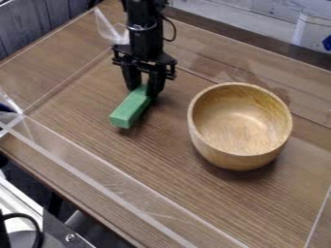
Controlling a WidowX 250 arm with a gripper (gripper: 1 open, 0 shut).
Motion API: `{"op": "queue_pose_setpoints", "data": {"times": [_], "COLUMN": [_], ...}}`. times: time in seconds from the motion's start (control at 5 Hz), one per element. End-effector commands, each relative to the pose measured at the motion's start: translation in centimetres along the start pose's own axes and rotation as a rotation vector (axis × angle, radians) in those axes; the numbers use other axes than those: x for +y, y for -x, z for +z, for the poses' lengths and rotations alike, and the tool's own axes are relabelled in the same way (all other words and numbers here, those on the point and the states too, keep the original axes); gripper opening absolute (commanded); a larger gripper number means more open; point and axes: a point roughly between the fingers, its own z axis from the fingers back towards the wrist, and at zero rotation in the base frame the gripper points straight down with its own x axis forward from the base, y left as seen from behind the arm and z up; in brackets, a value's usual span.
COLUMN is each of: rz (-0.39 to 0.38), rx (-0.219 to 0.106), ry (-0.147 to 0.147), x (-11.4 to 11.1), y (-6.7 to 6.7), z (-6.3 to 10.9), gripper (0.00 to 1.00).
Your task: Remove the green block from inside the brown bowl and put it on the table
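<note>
**Block out of the bowl, on the table**

We see the gripper (145, 89) pointing down at upper centre, its jaws closed on the far end of the green block (130, 108). The block slants toward lower left, its near end on the table (77, 170). The bowl (241, 124) sits apart, at right.

In view are one green block (130, 108), one wooden bowl (241, 124), one black tool (146, 88) on a single arm, and one table (195, 194) edged by clear walls (77, 170).
</note>
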Motion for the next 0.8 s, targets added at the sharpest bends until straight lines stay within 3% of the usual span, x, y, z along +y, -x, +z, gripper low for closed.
{"op": "queue_pose_setpoints", "data": {"times": [0.0, 0.2, 0.4, 0.6], "rz": [-0.019, -0.037, -0.053, -0.016], "rx": [-0.068, -0.068, -0.085, -0.090], "ry": [-0.027, 0.042, 0.115, 0.091], "x": [0.1, 0.3, 0.6, 0.9], "y": [-1.0, -0.6, -0.2, -0.9], "z": [2.2, 2.4, 3.5, 5.8], "gripper": [0.00, 1.00, 1.00, 1.00]}}
